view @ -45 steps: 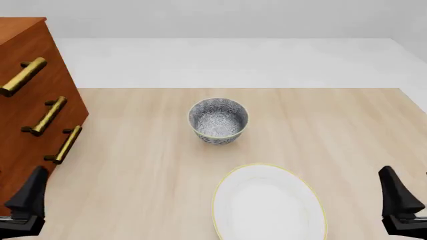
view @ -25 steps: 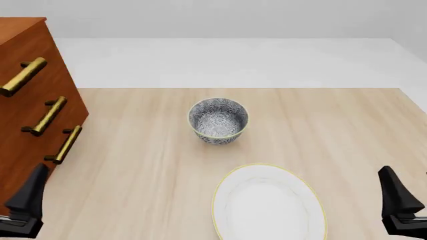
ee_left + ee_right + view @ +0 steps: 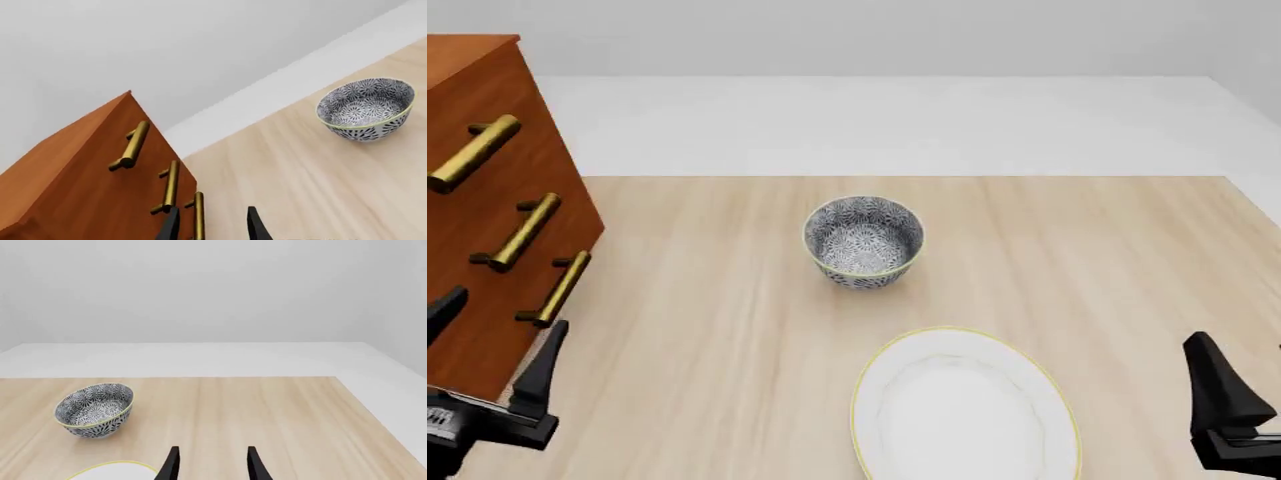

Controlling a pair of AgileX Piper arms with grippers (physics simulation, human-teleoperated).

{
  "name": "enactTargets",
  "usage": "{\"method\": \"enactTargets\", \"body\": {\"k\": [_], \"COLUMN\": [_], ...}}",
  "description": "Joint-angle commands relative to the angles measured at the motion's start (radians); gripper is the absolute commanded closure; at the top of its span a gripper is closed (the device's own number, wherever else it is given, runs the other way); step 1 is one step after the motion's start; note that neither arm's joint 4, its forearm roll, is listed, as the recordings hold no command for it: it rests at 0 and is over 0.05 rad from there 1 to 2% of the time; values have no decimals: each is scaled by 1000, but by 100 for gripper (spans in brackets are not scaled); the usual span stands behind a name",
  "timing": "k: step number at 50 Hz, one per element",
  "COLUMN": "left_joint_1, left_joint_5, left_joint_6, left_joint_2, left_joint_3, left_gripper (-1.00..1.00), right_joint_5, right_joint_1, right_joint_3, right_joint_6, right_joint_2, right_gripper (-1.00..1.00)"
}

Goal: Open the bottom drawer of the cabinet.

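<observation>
The cabinet (image 3: 481,100) stands at the table's far left, a tall reddish-brown chest with three brass bar handles. The bottom drawer (image 3: 494,335) is shut, and its handle (image 3: 558,288) is the lowest one. My left gripper (image 3: 491,345) is open, close in front of the bottom drawer and just below its handle, touching nothing. In the left wrist view the cabinet (image 3: 80,190) fills one side, and the bottom handle (image 3: 198,222) lies just beside one fingertip of the open left gripper (image 3: 212,227). My right gripper (image 3: 1248,390) is open and empty at the near right; the right wrist view (image 3: 212,465) shows it open too.
A patterned blue-and-white bowl (image 3: 864,241) stands mid-table; it shows in the left wrist view (image 3: 365,107) and the right wrist view (image 3: 95,410). A white plate (image 3: 965,405) with a yellow rim lies near the front, right of centre. The table's right edge (image 3: 1254,200) is close.
</observation>
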Motion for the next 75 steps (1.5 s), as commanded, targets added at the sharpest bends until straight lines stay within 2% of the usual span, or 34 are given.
{"method": "enactTargets", "body": {"k": [1, 7, 9, 11, 12, 14, 19, 25, 26, 27, 30, 34, 39, 59, 62, 75], "left_joint_1": [45, 42, 34, 44, 44, 46, 41, 60, 106, 116, 122, 138, 146, 139, 148, 142], "left_joint_5": [-351, -664, -764, -911, -927, -929, -929, -929, -929, -929, -929, -929, -929, -929, -929, -929], "left_joint_6": [190, 300, 319, 347, 364, 409, 450, 546, 602, 623, 608, 634, 633, 638, 655, 667], "left_joint_2": [387, 697, 820, 978, 993, 995, 1019, 1038, 1046, 1043, 1054, 1066, 1079, 1147, 1225, 1343], "left_joint_3": [8, 8, 8, 8, 8, 8, 8, 8, 8, 8, 8, 8, 8, -12, -74, -155], "left_gripper": [-100, -100, -100, -100, -100, -100, -100, -100, -100, -100, -100, -100, -100, -100, -100, -100], "right_joint_5": [-1, 0, 0, 1, 1, 1, 0, 1, 1, 1, -1, -2, -1, -1, -1, 0], "right_joint_1": [0, 0, 0, 0, 0, 0, 0, 0, 0, 0, 0, 0, 0, 0, 0, 0], "right_joint_3": [1, 1, 0, 0, 0, 0, 0, 0, -1, -1, 0, 1, -1, 0, 0, -1], "right_joint_6": [0, 0, 0, 0, 0, -1, 0, 0, 0, 0, 0, 0, 0, 0, 0, 0], "right_joint_2": [1, 0, 0, -1, -1, -1, 0, 0, 0, 0, 1, 2, 2, 2, 2, 1], "right_gripper": [-100, -100, -100, -100, -100, -100, -100, -100, -100, -100, -100, -100, -100, -100, -100, -100]}}
